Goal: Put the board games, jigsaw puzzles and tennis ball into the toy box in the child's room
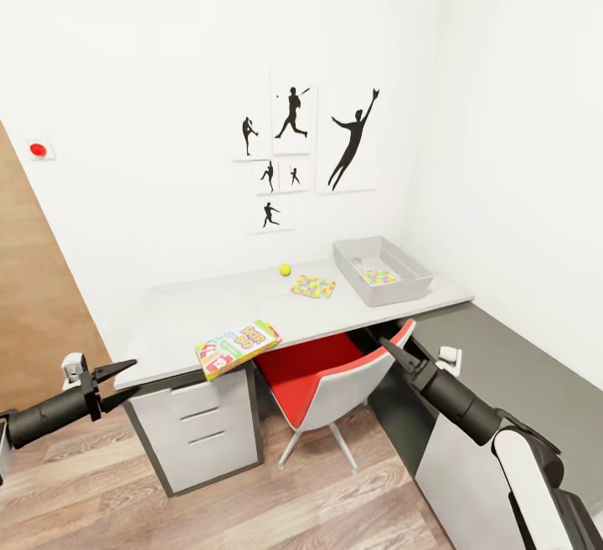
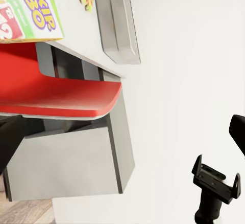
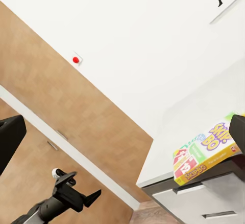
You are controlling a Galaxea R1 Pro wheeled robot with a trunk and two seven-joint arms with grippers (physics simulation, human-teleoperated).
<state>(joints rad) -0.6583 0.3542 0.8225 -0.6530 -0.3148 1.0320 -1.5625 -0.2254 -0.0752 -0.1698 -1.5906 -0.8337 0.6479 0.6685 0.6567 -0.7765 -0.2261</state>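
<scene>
On the white table (image 1: pixel 193 303), a white, green and yellow Skip-Bo board game (image 1: pixel 238 347) lies at the front edge, overhanging it slightly. The tennis ball (image 1: pixel 285 269) rests near the back, beside a jigsaw puzzle (image 1: pixel 313 286) lying flat. A second jigsaw puzzle (image 1: pixel 378 276) lies inside the grey toy box (image 1: pixel 402 286) at the table's right end. My left gripper (image 1: pixel 119 382) hangs open, left of the table and below its top. My right gripper (image 1: pixel 392 351) is open by the chair back, under the table's front edge. Neither holds anything. The bed is out of view.
A red and white chair (image 1: pixel 331 378) is tucked under the table between my grippers. White drawers (image 1: pixel 197 433) stand under the table's left end. A low dark-grey-topped cabinet (image 1: pixel 511 357) runs along the right wall. A wooden door (image 1: pixel 33 299) is at the left.
</scene>
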